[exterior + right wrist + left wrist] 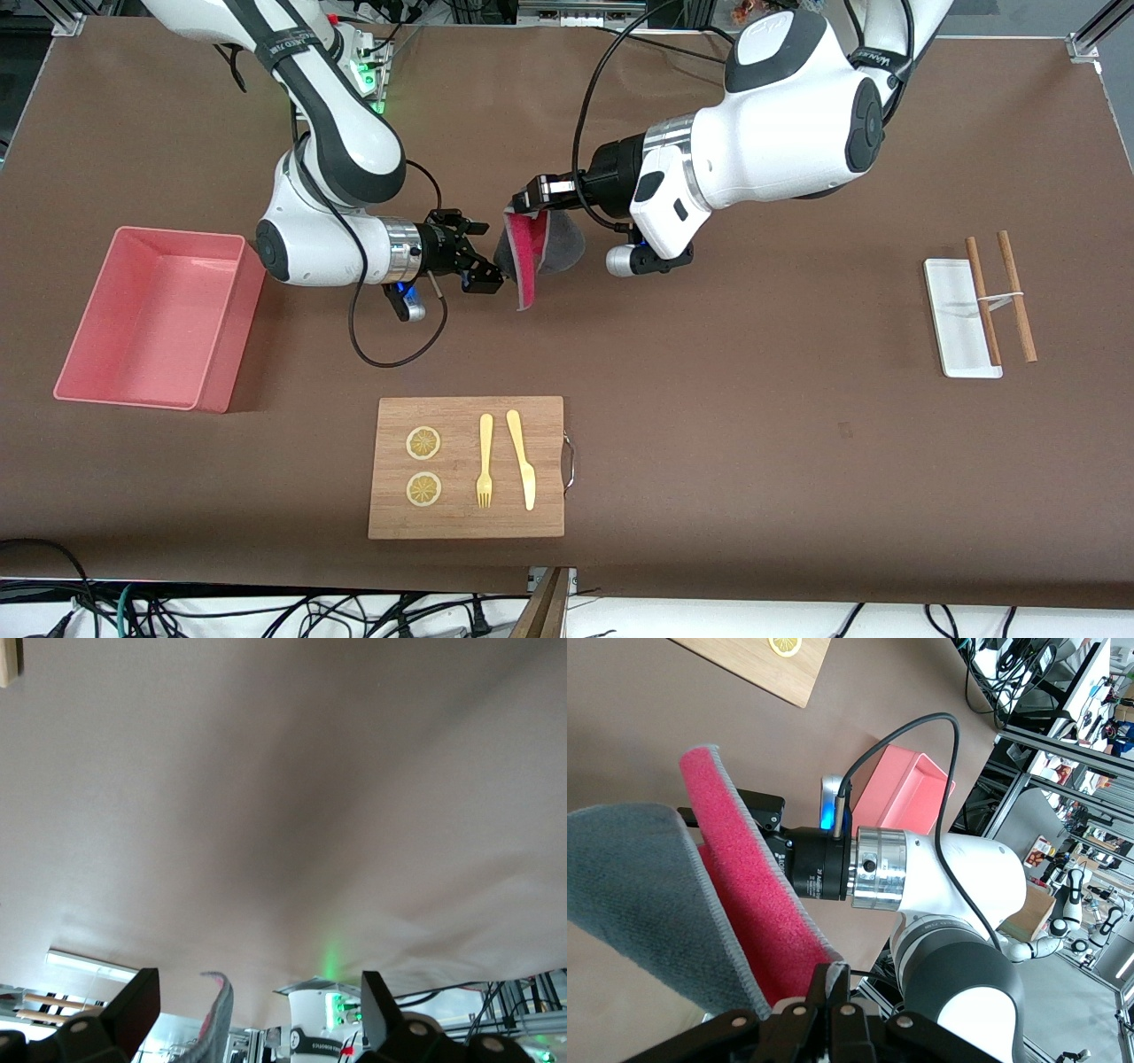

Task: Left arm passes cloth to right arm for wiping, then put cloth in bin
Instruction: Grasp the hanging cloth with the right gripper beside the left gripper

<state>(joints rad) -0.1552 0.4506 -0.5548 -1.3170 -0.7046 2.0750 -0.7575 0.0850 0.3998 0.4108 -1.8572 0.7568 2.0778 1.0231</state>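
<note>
We start at the bin (pixel 155 319), which sits on the table on the outer side of the right gripper (pixel 478 257), toward the right arm's end and well apart from the fingers. That gripper hangs in the air with its jaws spread wide and nothing between them; in its wrist view both fingers (pixel 133 1005) stand far apart and the cloth (pixel 536 252) shows only as a thin edge between them. Just ahead of its fingertips the cloth hangs, pink face turned to it, grey face away. The left gripper (pixel 529 202) is clamped shut on the cloth's upper edge, so the rest drapes freely below

We judge the hand-over is about to happen, and the risks are these. The cloth is limp and folded: if the right jaws close on a single loose layer or only the trim, it may slip out once the left lets go. If the left releases before the right has closed, the cloth drops to the table. If both pull at once, the fabric could tug free. The board (pixel 467 467), well below and in front of both grippers, is what a fallen cloth could land near
</note>
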